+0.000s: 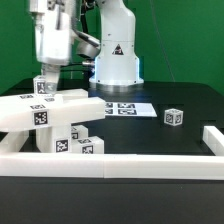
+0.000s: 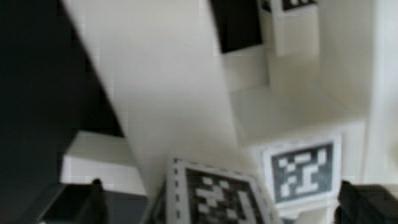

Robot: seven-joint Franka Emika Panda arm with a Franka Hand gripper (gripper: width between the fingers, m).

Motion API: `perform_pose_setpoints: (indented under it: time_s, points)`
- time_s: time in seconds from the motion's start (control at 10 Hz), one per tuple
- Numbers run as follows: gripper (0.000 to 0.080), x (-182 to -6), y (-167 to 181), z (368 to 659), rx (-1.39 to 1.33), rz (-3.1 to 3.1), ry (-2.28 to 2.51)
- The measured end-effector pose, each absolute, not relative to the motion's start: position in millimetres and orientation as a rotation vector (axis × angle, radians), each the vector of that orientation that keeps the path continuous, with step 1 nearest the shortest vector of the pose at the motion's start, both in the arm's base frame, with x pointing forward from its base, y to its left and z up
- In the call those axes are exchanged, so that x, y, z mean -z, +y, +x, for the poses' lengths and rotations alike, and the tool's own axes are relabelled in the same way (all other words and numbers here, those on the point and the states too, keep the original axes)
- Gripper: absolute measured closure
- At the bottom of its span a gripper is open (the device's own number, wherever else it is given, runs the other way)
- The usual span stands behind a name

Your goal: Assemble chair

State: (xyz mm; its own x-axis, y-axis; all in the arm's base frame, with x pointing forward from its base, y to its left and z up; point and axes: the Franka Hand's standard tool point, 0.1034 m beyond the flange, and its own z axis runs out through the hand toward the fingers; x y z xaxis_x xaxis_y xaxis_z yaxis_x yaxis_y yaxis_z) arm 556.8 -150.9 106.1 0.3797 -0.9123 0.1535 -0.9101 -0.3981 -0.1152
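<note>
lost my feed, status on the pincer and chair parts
Pincer open above the stacked chair parts, holding nothing. Chair not yet assembled. One small tagged cube lies apart on the table; nothing seen in the way.

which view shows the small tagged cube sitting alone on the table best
The exterior view. There the small cube sits whole on the dark table, apart from the stacked chair parts toward that view's left. The wrist view is filled by close-up white parts and does not show the cube.

black table (image 1: 180,95), marker board (image 1: 122,108), white border rails (image 1: 160,164)
</note>
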Motion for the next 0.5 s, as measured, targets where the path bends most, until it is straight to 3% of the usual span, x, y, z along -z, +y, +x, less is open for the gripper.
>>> perform_pose_setpoints:
  time_s: [0.5]
  points:
    - [0.015, -105.9, -151.7, 555.6, 0.305, -2.873, 1.291]
